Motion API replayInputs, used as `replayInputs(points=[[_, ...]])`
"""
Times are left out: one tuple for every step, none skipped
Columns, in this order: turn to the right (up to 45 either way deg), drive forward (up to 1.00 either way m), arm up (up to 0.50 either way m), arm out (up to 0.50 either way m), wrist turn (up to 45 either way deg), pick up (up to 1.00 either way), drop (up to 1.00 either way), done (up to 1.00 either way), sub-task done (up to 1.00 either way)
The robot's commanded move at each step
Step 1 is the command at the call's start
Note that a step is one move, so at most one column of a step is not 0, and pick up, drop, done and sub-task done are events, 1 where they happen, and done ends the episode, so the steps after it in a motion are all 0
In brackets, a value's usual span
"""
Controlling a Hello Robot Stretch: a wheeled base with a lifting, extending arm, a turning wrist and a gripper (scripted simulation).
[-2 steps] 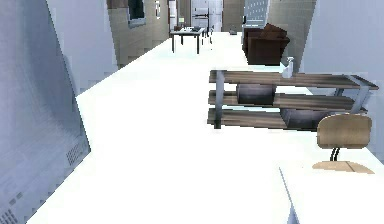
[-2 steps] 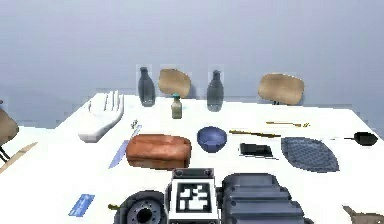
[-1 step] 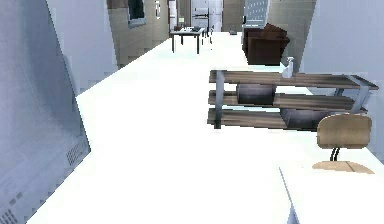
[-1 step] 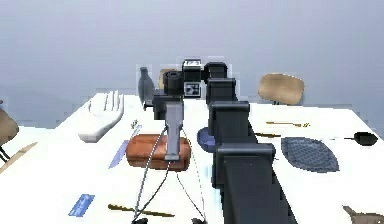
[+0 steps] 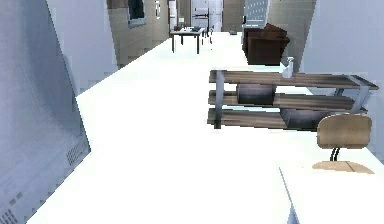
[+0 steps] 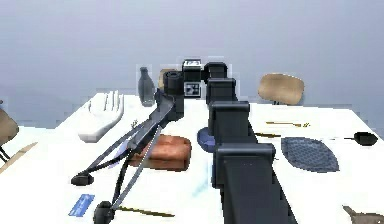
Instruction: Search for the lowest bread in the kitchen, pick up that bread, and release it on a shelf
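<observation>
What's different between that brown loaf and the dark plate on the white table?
The loaf is reddish-brown; the plate is dark grey-blue. The loaf is a chunky rounded block, the plate flat and low. The loaf lies left of the dark arm in the arm side view, the plate right of it. Both rest on the white table.
</observation>
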Motion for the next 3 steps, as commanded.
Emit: replayInputs(points=[[0.0,0.0,0.0,0.0,45.0,0.0,0.0,0.0,0.0],[0.0,0.0,0.0,0.0,45.0,0.0,0.0,0.0,0.0],[0.0,0.0,0.0,0.0,45.0,0.0,0.0,0.0,0.0]])
